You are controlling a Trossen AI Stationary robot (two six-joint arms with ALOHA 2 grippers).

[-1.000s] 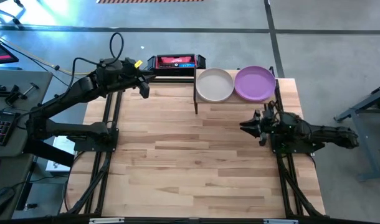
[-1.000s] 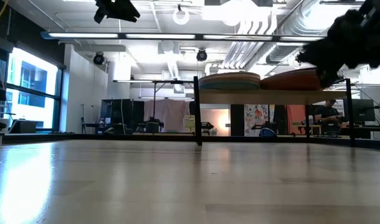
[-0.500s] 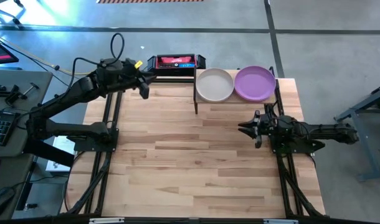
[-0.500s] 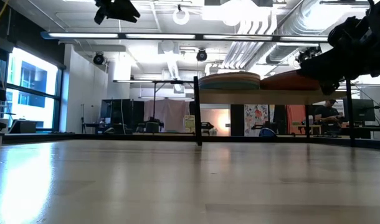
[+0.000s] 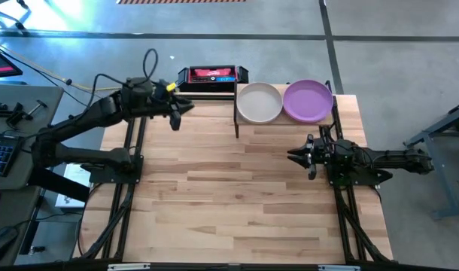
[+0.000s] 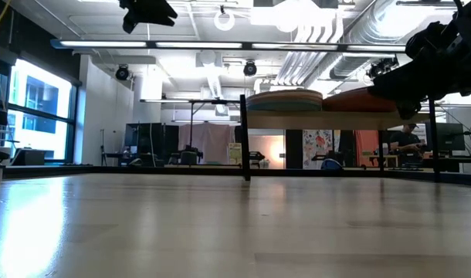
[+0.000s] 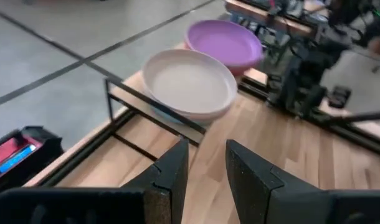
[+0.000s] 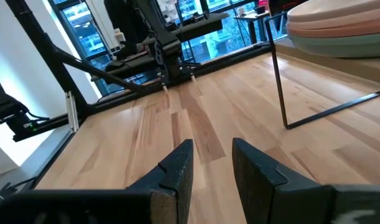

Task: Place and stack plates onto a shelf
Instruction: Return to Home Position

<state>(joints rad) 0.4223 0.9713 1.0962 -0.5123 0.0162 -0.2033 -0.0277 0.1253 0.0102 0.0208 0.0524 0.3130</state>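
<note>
Two stacks of plates stand on the shelf (image 5: 237,113) at the table's far edge. The left stack is topped by a cream plate (image 5: 259,102), the right one by a purple plate (image 5: 308,100). The low view shows both stacks (image 6: 284,100) (image 6: 363,100) resting on the shelf board (image 6: 336,120). My left gripper (image 5: 177,117) hovers open above the table, left of the shelf, facing the cream plate (image 7: 190,84). My right gripper (image 5: 296,156) hangs open over the table, nearer than the purple stack, touching nothing.
A red and black box (image 5: 211,75) lies just beyond the far edge, left of the shelf. Bare wooden tabletop (image 5: 229,203) spreads across the middle and near side. The shelf's thin black leg (image 8: 277,81) stands ahead of my right gripper. Both arm bases sit at the table's sides.
My left gripper has moved a little toward the table's right and near side, closer to the shelf. My right arm has sunk slightly and stretched out flatter, its gripper staying over the same part of the table. The plates have not moved.
</note>
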